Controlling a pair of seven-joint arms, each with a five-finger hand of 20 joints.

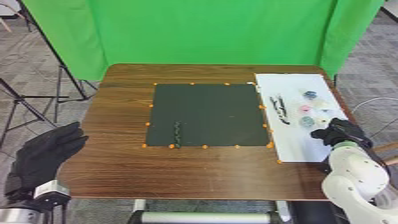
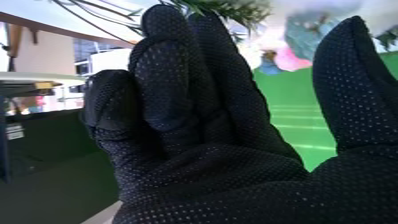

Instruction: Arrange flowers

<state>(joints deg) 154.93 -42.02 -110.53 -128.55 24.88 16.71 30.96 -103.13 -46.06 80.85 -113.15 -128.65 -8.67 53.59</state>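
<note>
At the right of the head view, a white sheet [image 1: 302,145] on the brown desk [image 1: 107,170] carries the flowers: a blue bloom [image 1: 310,94], a pink bloom [image 1: 305,108], a pale green bloom [image 1: 306,121], and dark stems [image 1: 282,111] beside them. The right hand [image 1: 341,132] covers part of the sheet's right edge; its thumb stands well apart from the loosely bent fingers. The left hand [image 1: 44,150], fingers straight and close together, is at the left of the frame, beyond the desk's edge. Orange dots [image 1: 171,146] line a black mat [image 1: 209,112] at centre, a twisted dark green strand [image 1: 177,134] lying across its lower left edge. A green backdrop [image 1: 204,35] hangs behind; tripod legs [image 1: 18,97] stand at left. The right wrist view brings out a sprig's needle-like leaves [image 2: 233,9] beyond the fingertips.
</note>
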